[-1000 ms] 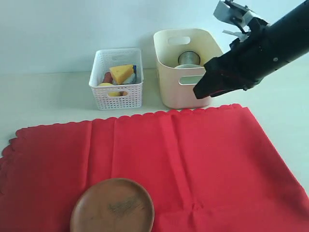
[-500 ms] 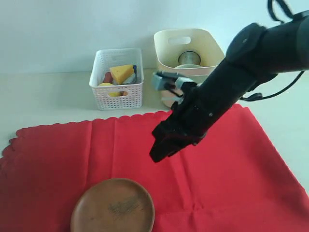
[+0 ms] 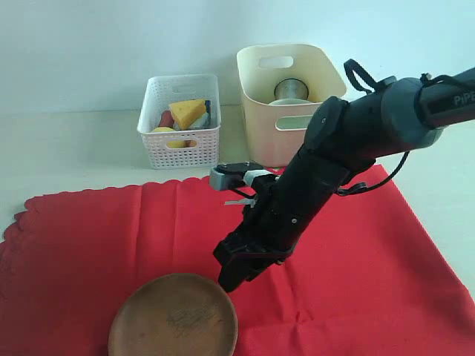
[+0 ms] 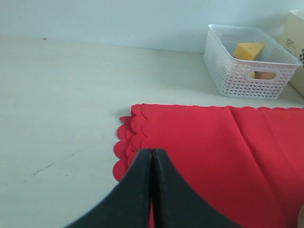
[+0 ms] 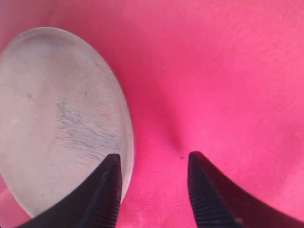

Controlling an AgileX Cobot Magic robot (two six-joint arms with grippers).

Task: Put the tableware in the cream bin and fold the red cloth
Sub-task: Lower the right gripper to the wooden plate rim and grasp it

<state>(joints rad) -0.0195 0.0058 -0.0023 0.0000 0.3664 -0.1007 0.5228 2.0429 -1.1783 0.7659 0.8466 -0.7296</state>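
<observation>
The cloth (image 3: 356, 252) lies spread flat over most of the table, its scalloped edge toward the bin (image 3: 249, 74) and the basket (image 3: 178, 148) behind it. The plate (image 3: 172, 317) sits on the cloth's near part, well apart from the bin. A steel cup (image 3: 291, 90) is already in the bin; the basket holds a cheese wedge (image 3: 187, 113) and other toy food.

My right gripper (image 3: 228, 278) hangs at the plate's edge nearest the bin, jaws apart and empty. From the wrist, one finger (image 5: 107, 190) is over the plate's rim and the other over bare cloth. My left gripper (image 4: 152, 152) is pressed together on nothing, short of the cloth's scalloped corner.

As I judge it, the plate is what I take now. I should slide one finger under the rim and set the other on top, pinching wood only. The cloth is soft and could bunch into the grip, so I would lift slowly and watch that it falls away.

On my right arm I read "PiPE" (image 3: 454, 99), cut off by the frame. A label on the bin's side in the left wrist view is too small to read.
</observation>
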